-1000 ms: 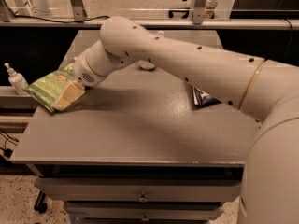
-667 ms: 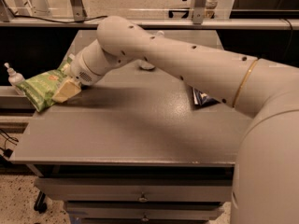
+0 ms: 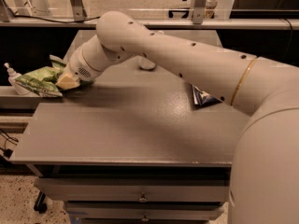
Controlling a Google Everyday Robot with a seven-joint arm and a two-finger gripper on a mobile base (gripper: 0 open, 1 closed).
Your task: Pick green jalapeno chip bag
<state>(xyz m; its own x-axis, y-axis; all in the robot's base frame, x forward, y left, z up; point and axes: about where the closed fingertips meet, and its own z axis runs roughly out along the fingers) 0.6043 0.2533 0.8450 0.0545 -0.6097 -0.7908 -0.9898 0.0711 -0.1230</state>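
The green jalapeno chip bag (image 3: 38, 79), light green and crinkly, lies at the far left, across the table's left edge and partly over its surface. My gripper (image 3: 67, 82) sits at the end of the long white arm reaching across the table. It is shut on the bag's right end, with a yellowish finger pad (image 3: 68, 81) pressed on it. The far side of the bag is hidden behind the gripper.
A dark blue chip bag (image 3: 203, 97) lies on the grey table (image 3: 131, 125), partly under my arm at the right. A small white bottle (image 3: 12, 77) stands just left of the green bag. A white object (image 3: 147, 65) sits behind the arm. Drawers (image 3: 140, 197) are below the front edge.
The gripper has moved left, carrying the green bag with it.
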